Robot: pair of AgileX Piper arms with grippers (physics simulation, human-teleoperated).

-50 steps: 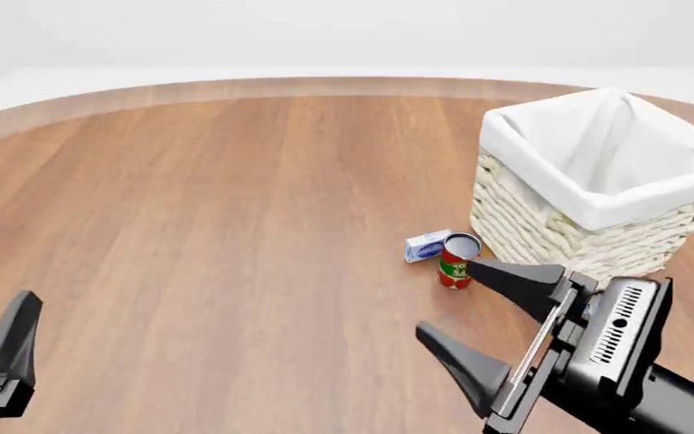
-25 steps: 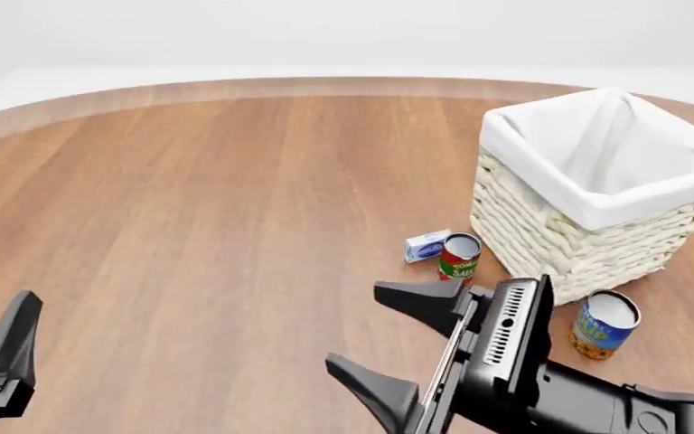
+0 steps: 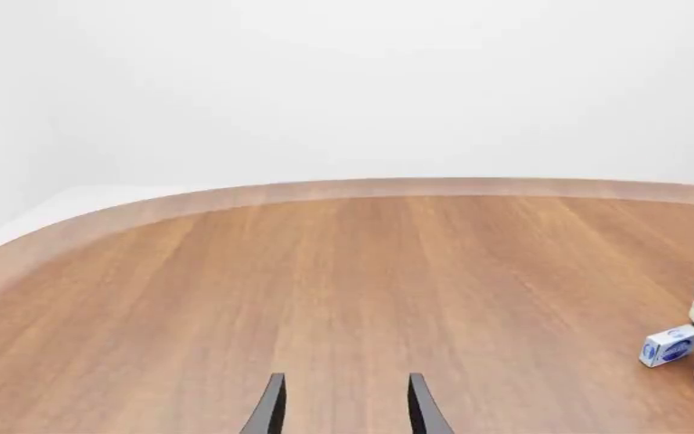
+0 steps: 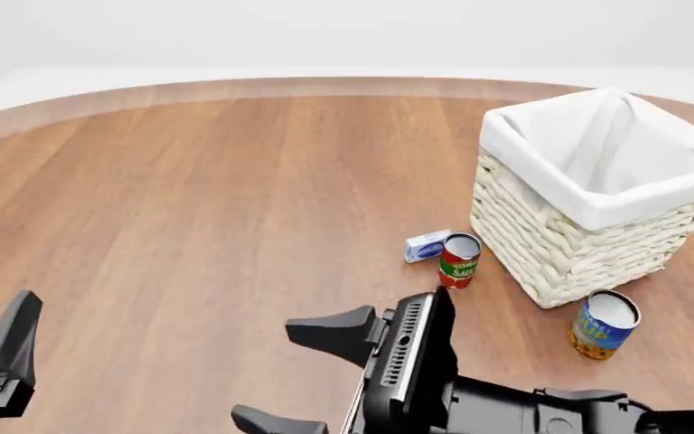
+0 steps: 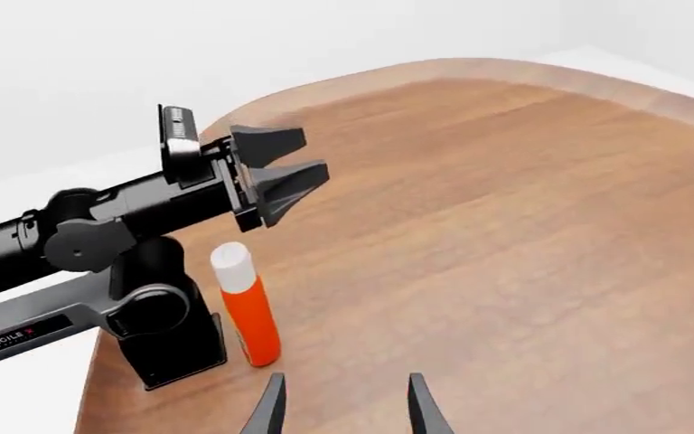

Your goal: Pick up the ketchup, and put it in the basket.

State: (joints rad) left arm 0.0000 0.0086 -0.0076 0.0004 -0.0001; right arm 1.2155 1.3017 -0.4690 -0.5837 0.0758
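While the right arm looks sideways: its wrist cam faces the left side of the tabletop, prob. hunting for the bottle.

Ketchup: red bottle w/ white cap, standing up. It sits just beside the left arm's base, far over on the left. Only the right wrist view shows it; the front view does not.

Right claw: fingers spread apart, nothing between them. It is low and near, in the middle of the front view, pointed left toward where the bottle should be.

Left claw: fingers apart, nothing held. It hangs above the ketchup, not touching it, and points out over bare wood.

Basket: big white woven one w/ cloth liner, on the right side, top open so things can drop in.

Other stuff: tomato can touches or nearly touches the small blue-white box, both just left of the basket. Blue can sits near side of the basket.

Step, my guess: finding and lining up on the ketchup; no grab yet.

Watch out: bottle is close to the left arm's base, so reaching in could bump it. Long carry across to the basket too.
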